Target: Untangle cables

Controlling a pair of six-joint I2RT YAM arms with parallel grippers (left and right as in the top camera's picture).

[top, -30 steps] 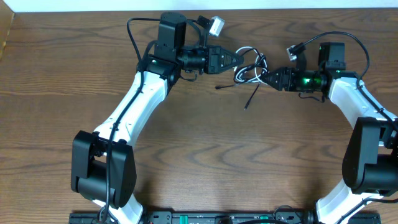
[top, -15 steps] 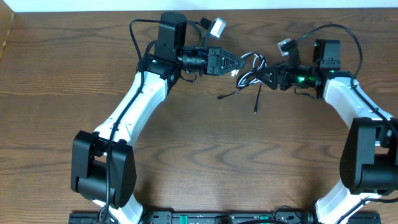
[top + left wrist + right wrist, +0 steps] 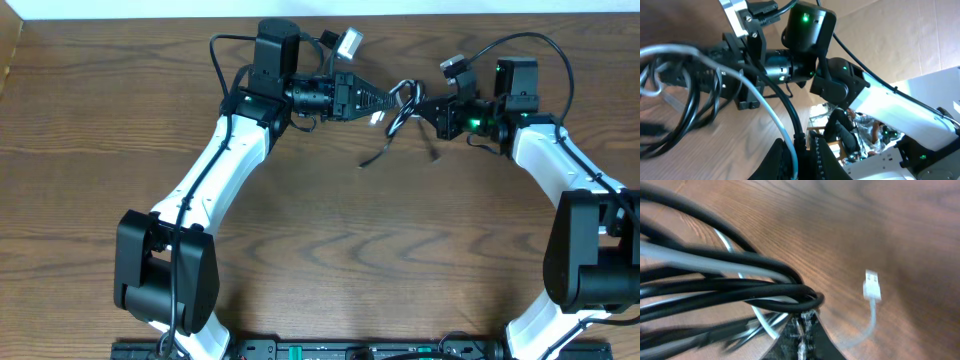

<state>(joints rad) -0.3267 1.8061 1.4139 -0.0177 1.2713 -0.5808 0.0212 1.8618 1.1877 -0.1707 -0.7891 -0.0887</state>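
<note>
The brown wooden table (image 3: 100,200) takes up most of the scene. The left arm (image 3: 225,160) rises from its near corner, leans toward the far edge, then bends at the wrist so it points right. The right arm (image 3: 560,170) mirrors it from the other side, with its wrist turned left. Their tips almost meet near the far edge, right of middle, and the cables (image 3: 400,105) hang bunched between them.

The left jaws are narrow, with a black strand (image 3: 790,107) and a white strand (image 3: 771,111) running in between them. The right jaws are nearly closed on looped black strands (image 3: 740,292). Two loose black ends (image 3: 378,152) trail toward the near side. A white plug (image 3: 871,285) sits just over the wood.
</note>
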